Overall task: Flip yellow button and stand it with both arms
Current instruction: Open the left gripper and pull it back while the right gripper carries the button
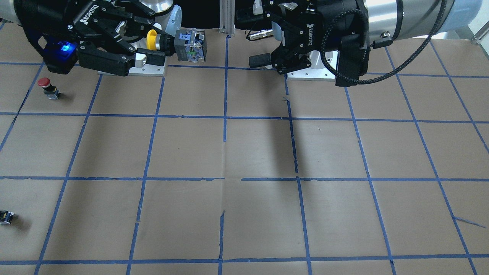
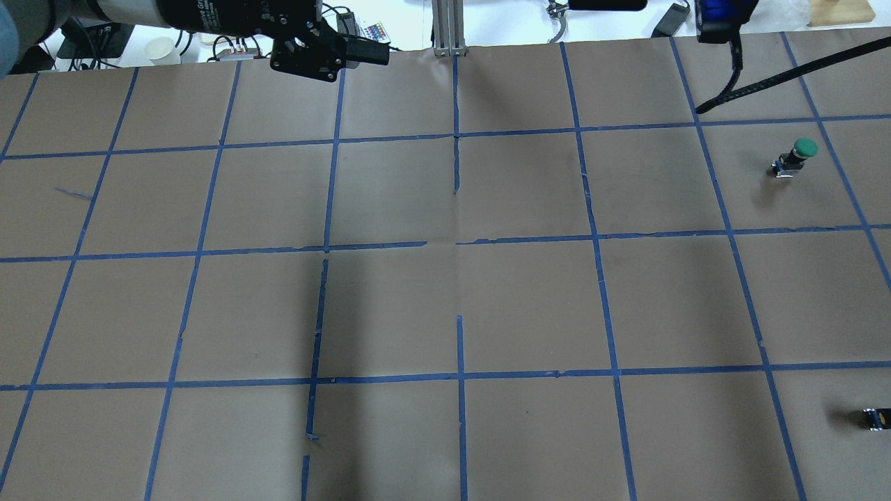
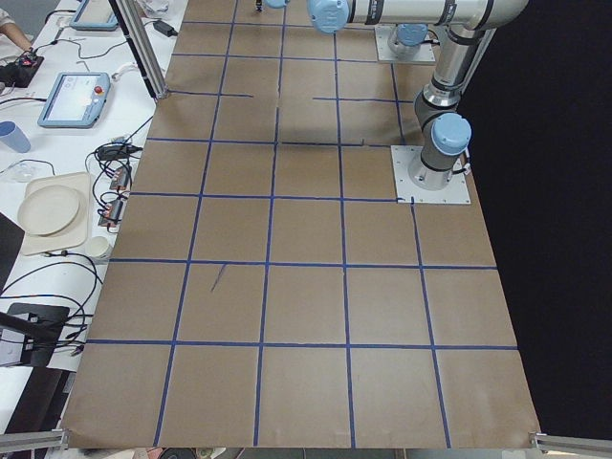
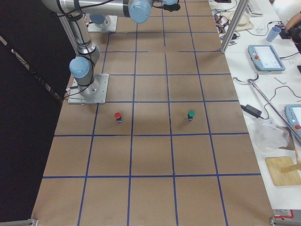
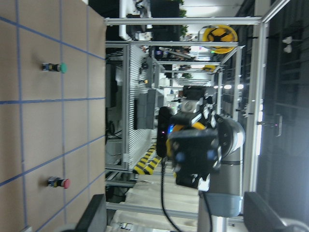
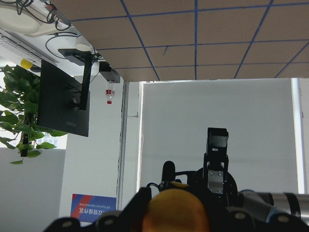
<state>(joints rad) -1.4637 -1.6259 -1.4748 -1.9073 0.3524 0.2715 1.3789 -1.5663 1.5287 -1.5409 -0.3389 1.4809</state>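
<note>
- Right end effector (image 1: 154, 42) pinches the button (image 1: 151, 39) near its yellow cap and holds it level in the air above the desk (image 1: 244, 152), block end toward the left arm
- Left end effector (image 1: 261, 47) is spread wide, facing that block but apart from it
- We judge the pick-up and the hand-over done; the flip and the standing on the desk are not yet done
- Only the front view shows us the whole grip and the gap between the two arms; the overhead view misses the button and catches the left end effector and parts of the right one at its top edge
- Right wrist view gives us the cap close up in the grip; left wrist view looks across at the held button
- Right side view shows a red button (image 4: 117, 116) and a green button (image 4: 191, 114) standing on the desk, well apart from both arms
</note>
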